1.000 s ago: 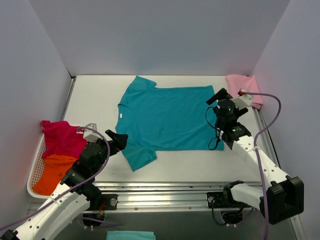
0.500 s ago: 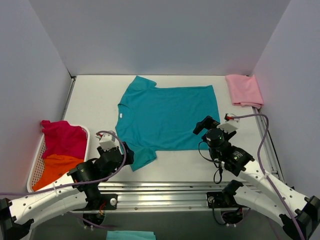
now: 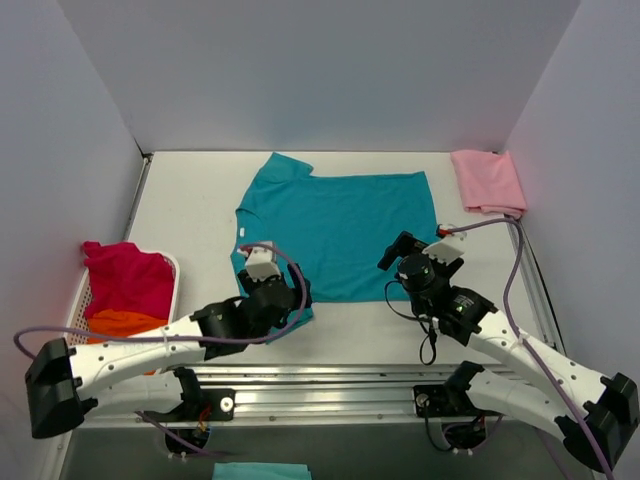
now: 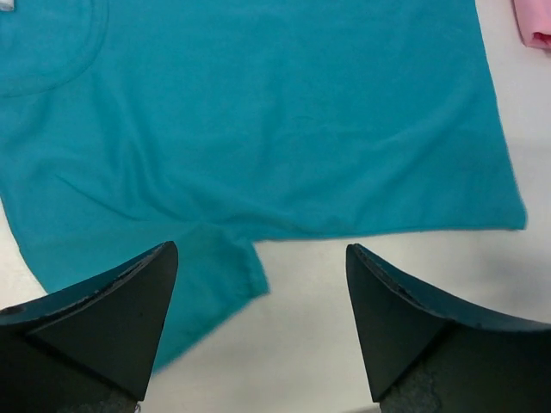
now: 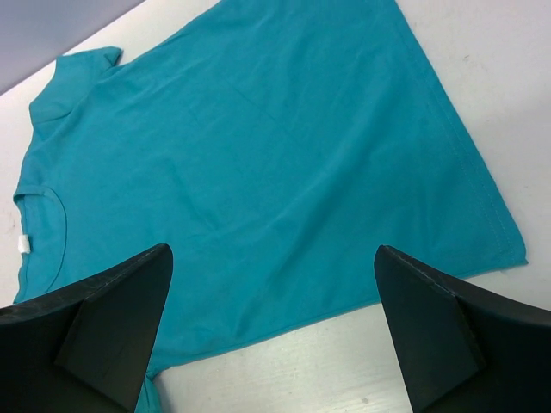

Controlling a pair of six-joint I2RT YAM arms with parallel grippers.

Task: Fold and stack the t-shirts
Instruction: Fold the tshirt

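The teal t-shirt (image 3: pixel 335 230) lies spread flat in the middle of the table, collar to the left. My left gripper (image 3: pixel 298 292) is open and empty, well above its near sleeve. In the left wrist view (image 4: pixel 263 318) that sleeve (image 4: pixel 211 275) lies between and just ahead of the fingers (image 4: pixel 103 318). My right gripper (image 3: pixel 392 252) is open and empty over the shirt's near edge, with teal cloth (image 5: pixel 250 155) between its fingers (image 5: pixel 95 327). The pale pink shirt (image 3: pixel 487 180) lies folded at the back right. The magenta-red (image 3: pixel 125 275) and orange (image 3: pixel 120 322) shirts lie in the basket.
The white plastic basket (image 3: pixel 72 325) stands at the left edge of the table. Grey walls close in the left, back and right. A metal rail (image 3: pixel 330 380) runs along the near edge. A bit of teal cloth (image 3: pixel 245 470) shows below the table.
My left gripper has moved a little to the right over the teal shirt's near sleeve. My right gripper has come back from the pink shirt to the teal shirt's near edge.
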